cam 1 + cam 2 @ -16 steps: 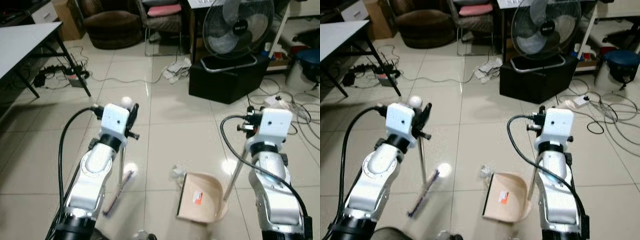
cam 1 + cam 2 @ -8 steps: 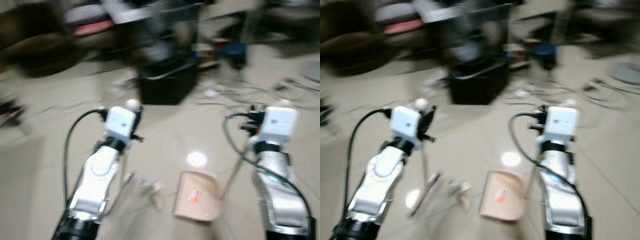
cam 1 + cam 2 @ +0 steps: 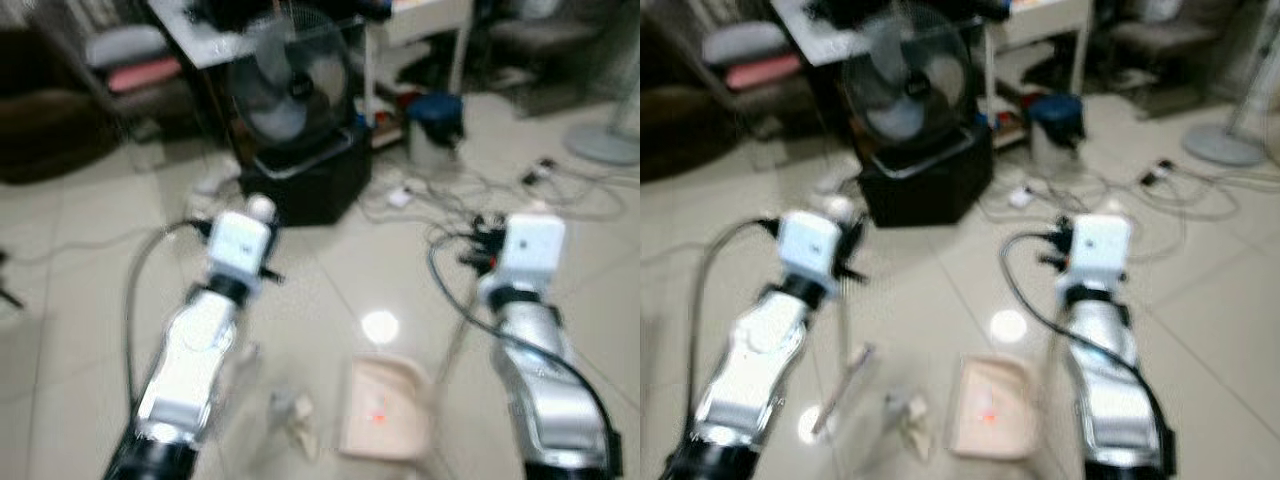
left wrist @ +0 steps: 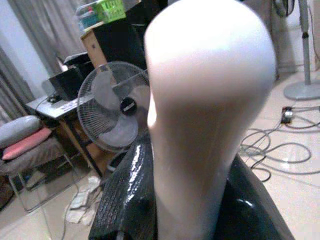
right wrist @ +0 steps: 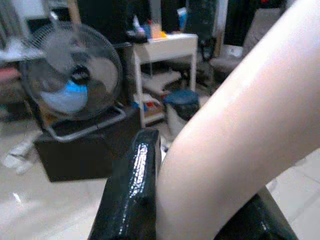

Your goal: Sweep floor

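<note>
My left gripper (image 3: 262,240) is shut on the pale handle of a broom (image 4: 210,100), which runs down to the broom head (image 3: 845,385) on the tiled floor. The black fingers (image 4: 125,200) clamp the handle just under its rounded tip. My right gripper (image 3: 482,252) is shut on the slanted handle (image 5: 235,140) of a beige dustpan (image 3: 380,410), which rests on the floor between my arms. A crumpled scrap of paper (image 3: 295,422) lies on the tiles just left of the dustpan, between it and the broom head. The head views are blurred.
A fan (image 3: 295,90) stands on a black box (image 3: 300,185) ahead. Cables (image 3: 520,200) trail over the floor to the right, near a blue bin (image 3: 435,115) and a round stand base (image 3: 605,145). A chair with a pink cushion (image 3: 130,75) is at the back left.
The camera has swung to the right, so the fan and box have shifted left in the picture. Both arms keep their hold but have moved; the paper scrap now lies left of the dustpan's mouth.
</note>
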Tool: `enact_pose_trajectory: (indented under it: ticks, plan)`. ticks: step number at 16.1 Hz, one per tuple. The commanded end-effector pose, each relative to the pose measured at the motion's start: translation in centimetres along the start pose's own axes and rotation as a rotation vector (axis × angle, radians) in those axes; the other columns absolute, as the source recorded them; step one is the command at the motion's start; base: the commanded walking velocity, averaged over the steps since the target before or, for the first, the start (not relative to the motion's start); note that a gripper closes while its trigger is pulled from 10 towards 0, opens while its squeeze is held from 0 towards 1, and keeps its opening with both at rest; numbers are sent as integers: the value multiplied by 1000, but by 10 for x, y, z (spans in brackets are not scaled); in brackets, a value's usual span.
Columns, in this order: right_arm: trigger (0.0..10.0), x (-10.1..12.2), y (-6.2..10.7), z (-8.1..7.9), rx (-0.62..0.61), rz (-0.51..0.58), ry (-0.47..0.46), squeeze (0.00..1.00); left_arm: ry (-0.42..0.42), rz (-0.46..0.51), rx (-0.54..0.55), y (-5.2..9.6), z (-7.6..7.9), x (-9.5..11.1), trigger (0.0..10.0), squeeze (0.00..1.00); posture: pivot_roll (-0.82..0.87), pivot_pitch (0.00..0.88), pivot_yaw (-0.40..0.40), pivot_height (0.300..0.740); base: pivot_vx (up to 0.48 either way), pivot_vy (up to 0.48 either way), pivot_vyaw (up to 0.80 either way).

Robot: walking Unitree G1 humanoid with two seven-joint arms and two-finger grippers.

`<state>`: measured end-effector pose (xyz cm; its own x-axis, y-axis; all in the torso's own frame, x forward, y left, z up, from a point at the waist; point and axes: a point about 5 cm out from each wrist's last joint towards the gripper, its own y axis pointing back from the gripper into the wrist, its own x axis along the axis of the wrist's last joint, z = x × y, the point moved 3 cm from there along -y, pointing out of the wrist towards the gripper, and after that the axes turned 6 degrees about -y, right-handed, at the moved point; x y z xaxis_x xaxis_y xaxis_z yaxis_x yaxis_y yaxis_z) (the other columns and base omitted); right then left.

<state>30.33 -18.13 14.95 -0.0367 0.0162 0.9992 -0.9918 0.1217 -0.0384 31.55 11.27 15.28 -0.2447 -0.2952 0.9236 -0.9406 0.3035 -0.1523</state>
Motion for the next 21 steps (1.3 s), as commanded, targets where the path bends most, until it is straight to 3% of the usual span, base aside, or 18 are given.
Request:
enact_pose_trajectory:
  ticks: [1, 5, 8, 11, 13, 15, 21]
  plan:
    - [10000, 6, -1, -14, 60, 19, 19, 0, -36, 27, 40, 1, -14, 7, 10000, 0, -101, 21, 101, 740, 382, 0, 800]
    - [10000, -7, -2, -17, 62, -18, -27, 0, -35, -34, 67, 10, -20, -3, 10000, 0, -75, 41, 106, 740, 168, 0, 200]
    - [10000, -9, -6, -17, 58, 11, -17, 0, -25, -64, 163, 14, -34, -15, 10000, 0, -52, 92, 79, 740, 0, 0, 0]
    - [10000, -3, -16, -21, 105, 73, 44, 0, -44, -59, 195, 4, -37, -21, 10000, 0, -52, 129, 97, 740, 0, 0, 0]
    - [10000, 4, -26, -19, 143, 122, 100, 0, 25, -99, 219, -8, -34, -29, 10000, 0, -66, 164, 130, 740, 0, 0, 0]
    - [10000, 11, -36, -13, 143, 159, 132, 0, 49, -105, 227, -19, -30, -36, 10000, 0, -71, 207, 113, 740, 0, 0, 0]
    - [10000, -1, -43, -23, 211, 183, 167, 0, 30, -122, 311, -20, -39, -50, 10000, 0, -13, 308, 102, 740, 0, 0, 0]
